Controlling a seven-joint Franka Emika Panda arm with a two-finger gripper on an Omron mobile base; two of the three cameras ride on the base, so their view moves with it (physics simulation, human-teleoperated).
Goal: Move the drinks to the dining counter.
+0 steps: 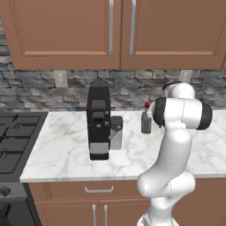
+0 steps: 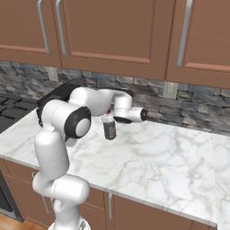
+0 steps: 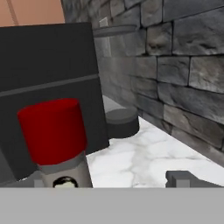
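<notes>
1. left base view: the squat grey bottle [image 1: 146,122] with its red cap [image 1: 147,106] stands upright on the marble worktop [image 1: 70,145], toward the back, near the stone wall [image 1: 39,88].
2. a black coffee machine [image 1: 98,121] stands on the same worktop to the left of the bottle, well apart from it, with a grey cylindrical part [image 1: 116,131] at its right side.
3. the white arm [image 1: 170,154] rises in front of the worktop, and its elbow sits just right of the bottle and hides the hand from this side.
4. a dark stove [image 1: 15,141] lies at the worktop's left end, and brown wall cupboards [image 1: 114,31] hang above.
5. right base view: the forearm reaches across the worktop [image 2: 157,157] and the hand sits level with the bottle's top, by the grey bottle [image 2: 109,129].
6. hand view: the red cap [image 3: 53,131] looms large and very close at lower left, with the grey bottle shoulder [image 3: 65,173] below it and a small printed label just showing.
7. the gripper [image 3: 109,181] is spread wide; one grey fingertip [image 3: 183,178] shows at lower right, apart from the bottle, and nothing is gripped.
8. behind the cap stands the black machine [image 3: 48,74], with the stone wall [image 3: 183,65] running off to the right.
</notes>
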